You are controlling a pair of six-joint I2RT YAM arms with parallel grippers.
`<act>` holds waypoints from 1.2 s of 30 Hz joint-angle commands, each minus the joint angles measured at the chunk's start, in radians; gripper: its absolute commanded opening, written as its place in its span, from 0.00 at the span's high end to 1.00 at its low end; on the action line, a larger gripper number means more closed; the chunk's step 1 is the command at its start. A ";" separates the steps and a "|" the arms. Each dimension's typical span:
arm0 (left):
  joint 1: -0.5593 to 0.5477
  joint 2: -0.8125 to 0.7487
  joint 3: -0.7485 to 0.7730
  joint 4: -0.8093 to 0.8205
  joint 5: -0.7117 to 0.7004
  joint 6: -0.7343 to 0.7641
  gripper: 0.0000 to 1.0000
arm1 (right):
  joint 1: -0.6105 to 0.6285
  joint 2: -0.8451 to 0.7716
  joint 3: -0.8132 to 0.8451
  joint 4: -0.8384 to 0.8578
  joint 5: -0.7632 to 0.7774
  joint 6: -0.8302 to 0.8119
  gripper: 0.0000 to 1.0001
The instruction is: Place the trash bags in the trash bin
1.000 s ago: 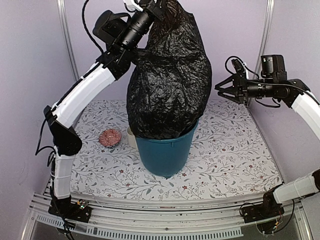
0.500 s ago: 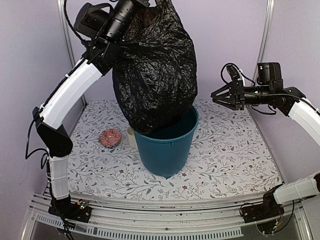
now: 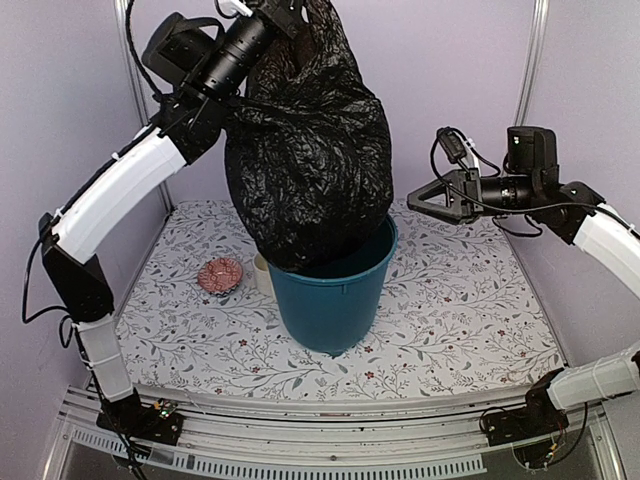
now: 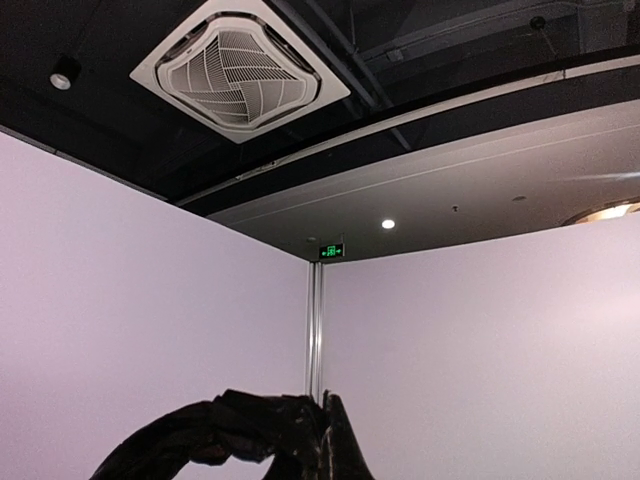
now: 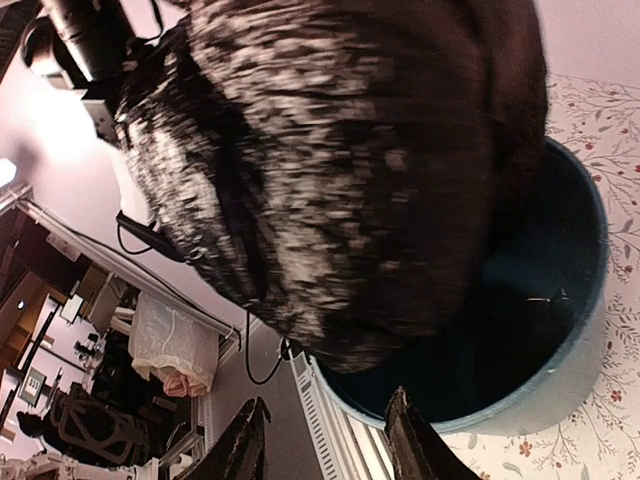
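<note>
The black trash bag (image 3: 310,150) hangs large and bulging from my left gripper (image 3: 290,12), which is shut on its top high above the table. The bag's bottom dips into the left part of the teal trash bin (image 3: 335,300). In the left wrist view only a bunched bit of the bag (image 4: 260,440) shows at the bottom edge. My right gripper (image 3: 418,198) is open and empty, to the right of the bag, above the bin's right rim. In the right wrist view its fingertips (image 5: 250,420) frame the bag (image 5: 340,170) and the bin (image 5: 570,330).
A cream mug (image 3: 263,272) stands just left of the bin, touching or nearly touching it. A small pink ribbed dish (image 3: 220,273) lies further left on the floral tablecloth (image 3: 470,300). Purple walls and metal posts close the back and sides.
The bag has swung left, uncovering the bin's right side. My right gripper has moved left toward the bag, still open.
</note>
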 commanded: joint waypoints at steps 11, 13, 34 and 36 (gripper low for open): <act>-0.016 0.159 0.180 -0.068 0.031 -0.053 1.00 | 0.119 0.128 0.144 -0.030 0.201 -0.116 0.61; -0.021 0.156 0.184 -0.076 0.030 -0.054 1.00 | 0.116 0.158 0.178 -0.051 0.271 -0.119 0.62; -0.081 -0.217 -0.274 -0.110 -0.019 0.010 1.00 | 0.079 0.055 0.185 -0.027 0.030 -0.217 0.60; -0.082 -0.245 -0.270 -0.159 -0.019 0.036 1.00 | 0.035 0.046 0.188 -0.027 0.077 -0.185 0.62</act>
